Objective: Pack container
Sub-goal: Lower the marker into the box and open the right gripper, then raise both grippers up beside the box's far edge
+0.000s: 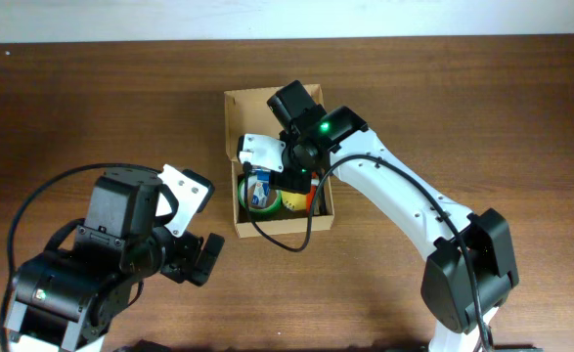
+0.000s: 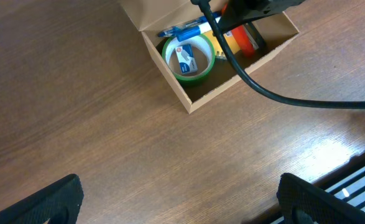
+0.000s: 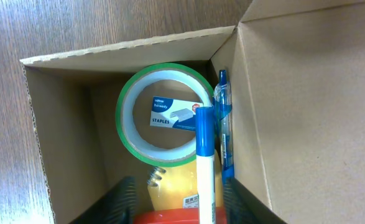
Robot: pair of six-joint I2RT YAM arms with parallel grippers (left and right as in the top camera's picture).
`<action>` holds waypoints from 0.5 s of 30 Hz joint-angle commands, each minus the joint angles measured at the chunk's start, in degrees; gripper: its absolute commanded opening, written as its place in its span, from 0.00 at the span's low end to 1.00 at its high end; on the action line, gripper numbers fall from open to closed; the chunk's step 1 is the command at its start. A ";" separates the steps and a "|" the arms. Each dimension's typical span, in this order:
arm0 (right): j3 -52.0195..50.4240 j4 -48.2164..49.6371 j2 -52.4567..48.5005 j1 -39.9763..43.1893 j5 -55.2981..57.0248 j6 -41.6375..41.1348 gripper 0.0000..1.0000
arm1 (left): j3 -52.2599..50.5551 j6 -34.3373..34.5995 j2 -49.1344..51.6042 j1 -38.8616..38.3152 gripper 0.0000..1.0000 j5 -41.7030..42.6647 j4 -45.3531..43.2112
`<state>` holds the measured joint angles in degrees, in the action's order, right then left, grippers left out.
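Marker [image 3: 204,162] between the spread fingers of right gripper [image 3: 179,186], box [image 3: 58,137] directly under.
Lift straight up (cable [image 2: 263,92] is close) without dragging marker off the tape [image 3: 129,124]; left gripper [image 2: 182,199] is aside, jaws wide.

The overhead camera hangs above the brown wooden desk [image 1: 91,98] and looks straight down, from far enough off to take in the whole work area, with the small tan cardboard box [image 1: 249,115] lying open near the middle. The left wrist camera sits back from the box and looks slantwise across bare wood toward it. There the box fills only the top of the view, and the left gripper's [image 2: 179,208] black fingers [image 2: 51,202] frame the bottom corners. The right wrist camera hovers directly over the box, facing down into it, very near, so the cardboard walls fill the frame. All three views share the box's inside and its green tape roll [image 3: 125,118].
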<state>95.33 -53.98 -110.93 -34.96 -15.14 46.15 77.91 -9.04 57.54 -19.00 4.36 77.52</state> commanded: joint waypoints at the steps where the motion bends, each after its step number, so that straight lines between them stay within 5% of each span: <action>1: 0.66 -0.57 0.50 0.09 -0.76 -4.07 0.40 | 1.01 -0.96 0.00 -0.07 0.99 0.74 -0.13; 4: 3.52 -3.45 2.21 0.09 -0.79 -6.67 0.29 | 1.01 -0.94 0.00 -0.07 1.00 -4.46 -1.90; 7: 7.04 -6.78 4.48 0.44 -0.74 -7.50 0.04 | 1.01 -0.94 0.00 -0.07 1.00 -5.55 -3.13; 15: 9.05 -6.51 9.27 9.05 -1.01 -18.05 0.04 | 1.01 1.03 0.00 -0.07 1.00 0.59 -7.74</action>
<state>103.33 -60.53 -103.20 -30.09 -15.46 34.09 77.91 -9.17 57.54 -19.00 0.49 71.64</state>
